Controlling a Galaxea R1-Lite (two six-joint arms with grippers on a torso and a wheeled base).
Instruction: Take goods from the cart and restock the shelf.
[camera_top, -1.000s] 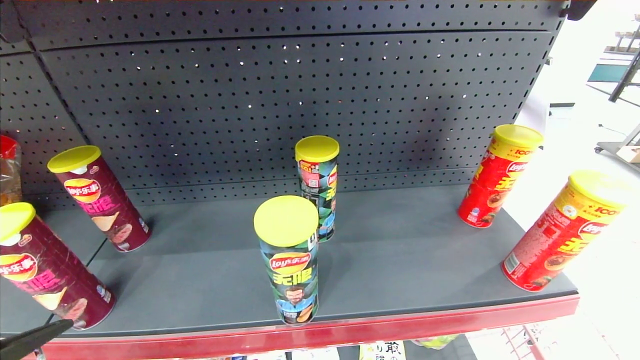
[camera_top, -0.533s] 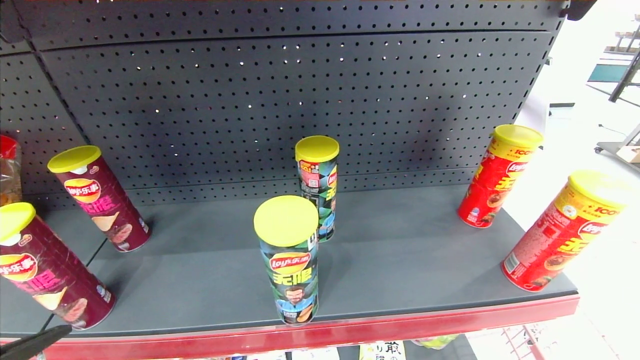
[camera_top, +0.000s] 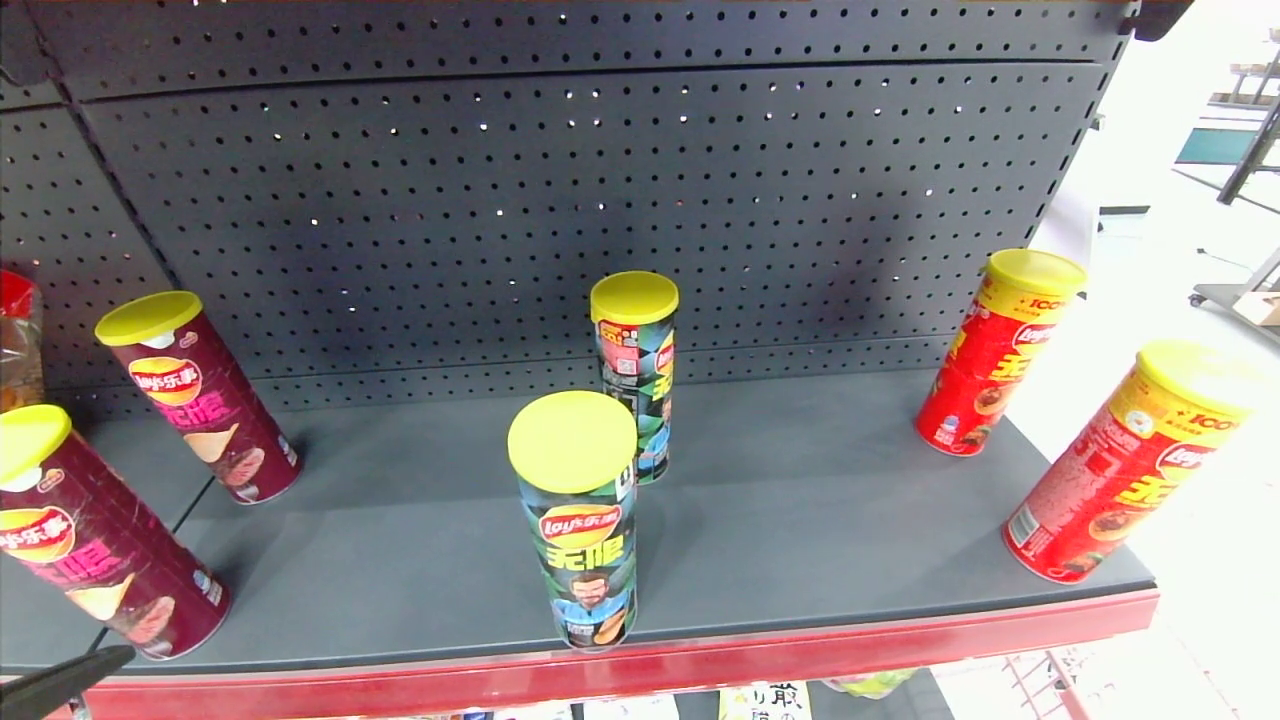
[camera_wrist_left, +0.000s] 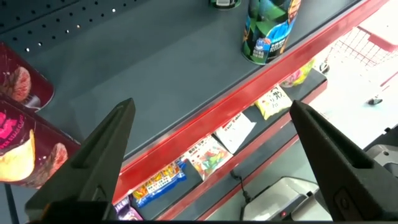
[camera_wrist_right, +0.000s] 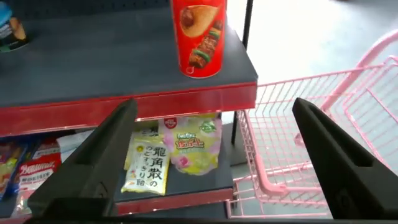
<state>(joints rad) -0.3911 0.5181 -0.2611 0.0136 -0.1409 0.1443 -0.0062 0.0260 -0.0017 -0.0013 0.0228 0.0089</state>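
Shelf (camera_top: 800, 520): dark grey deck, red front lip, perforated back panel. Stock standing on it is six chip cans, all upright with yellow lids.

- Maroon cans, two, at the 9 o'clock end: rear one (camera_top: 195, 395) near the back panel, front one (camera_top: 95, 535) near the lip.
- Green cans, two, mid-shelf: front one (camera_top: 580, 520) at 6 o'clock by the lip, rear one (camera_top: 635, 375) toward 12 o'clock, just behind it.
- Red cans, two, at the 3 o'clock end: rear one (camera_top: 995, 350), front one (camera_top: 1125, 460) at the deck's corner.

Pink wire cart (camera_wrist_right: 272, 185): one, on the floor beyond the 3 o'clock end, below deck level.

Snack packets (camera_wrist_right: 189, 146): several on the lower shelf; the count cannot be told.

Left gripper (camera_wrist_left: 211, 104): spread wide, holding and touching nothing, in front of the lip at the 9 o'clock end.

Right gripper (camera_wrist_right: 214, 102): spread wide, holding nothing, facing the lip below the front red can.
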